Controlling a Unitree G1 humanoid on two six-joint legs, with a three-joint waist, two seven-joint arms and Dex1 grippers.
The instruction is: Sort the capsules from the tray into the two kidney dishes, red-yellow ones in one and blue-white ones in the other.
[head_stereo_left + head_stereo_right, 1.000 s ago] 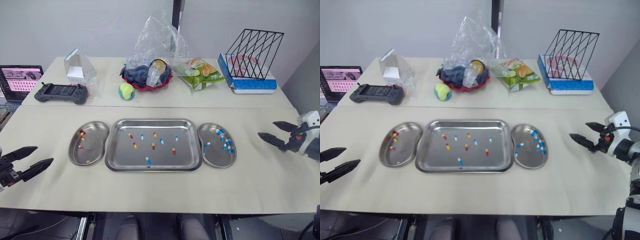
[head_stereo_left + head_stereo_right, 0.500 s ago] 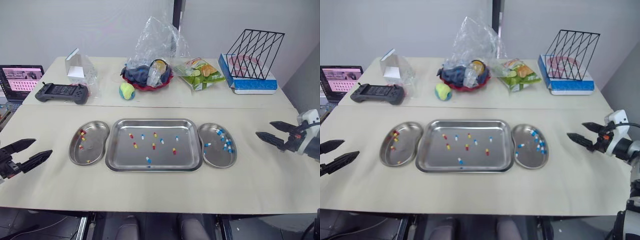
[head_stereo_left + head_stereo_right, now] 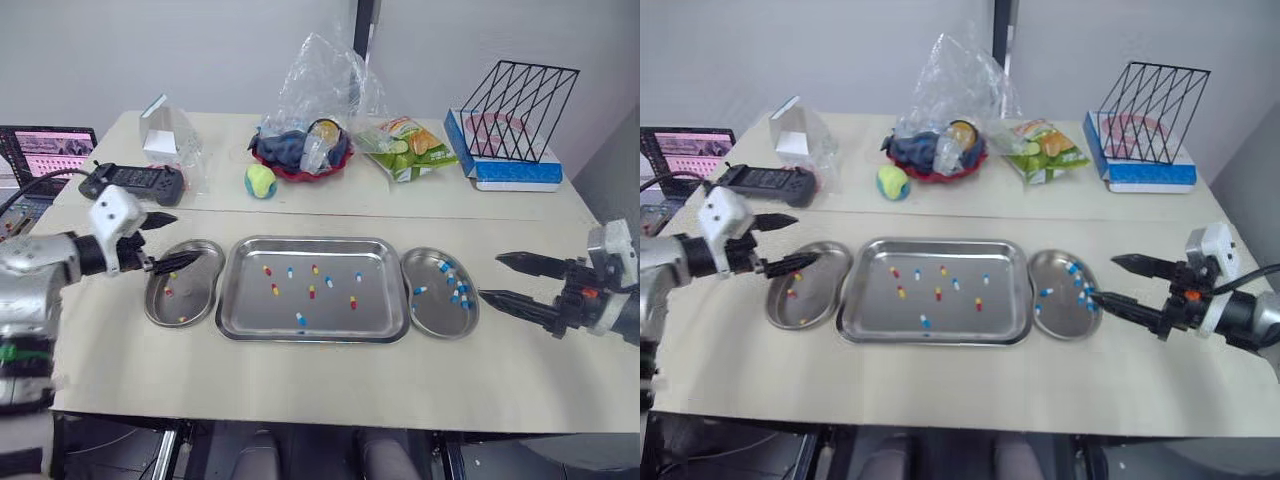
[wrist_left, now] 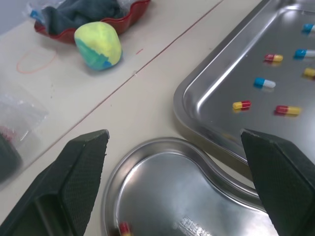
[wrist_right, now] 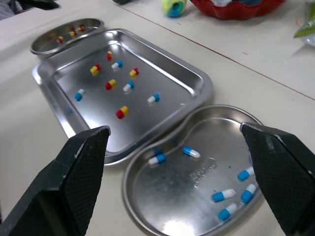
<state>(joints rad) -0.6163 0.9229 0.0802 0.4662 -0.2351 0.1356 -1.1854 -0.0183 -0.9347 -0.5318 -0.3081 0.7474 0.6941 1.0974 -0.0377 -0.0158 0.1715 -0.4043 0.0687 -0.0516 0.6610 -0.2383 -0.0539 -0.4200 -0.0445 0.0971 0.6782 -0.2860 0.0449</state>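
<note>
The steel tray point(image 3: 312, 241) lies mid-table with several red-yellow capsules point(image 4: 241, 104) and blue-white capsules point(image 4: 264, 83) scattered in it. The left kidney dish point(image 3: 195, 300) holds a few red-yellow capsules point(image 3: 168, 291). The right kidney dish point(image 3: 432, 320) holds several blue-white capsules point(image 3: 456, 291). My left gripper point(image 3: 188, 237) hovers open over the far end of the left dish point(image 4: 162, 196), with nothing in it. My right gripper point(image 3: 489, 276) is open and empty just right of the right dish point(image 5: 197, 172), pointing at it.
Along the back of the table are a laptop point(image 3: 45, 150), a game controller point(image 3: 130, 182), a clear box point(image 3: 165, 130), a yellow-green ball point(image 3: 261, 180), a red bowl under a plastic bag point(image 3: 300, 160), a snack bag point(image 3: 410, 148) and a wire rack on a blue box point(image 3: 515, 130).
My left gripper has moved from the table's near left edge to above the left dish. My right gripper has moved left, up to the right dish. Both stay open.
</note>
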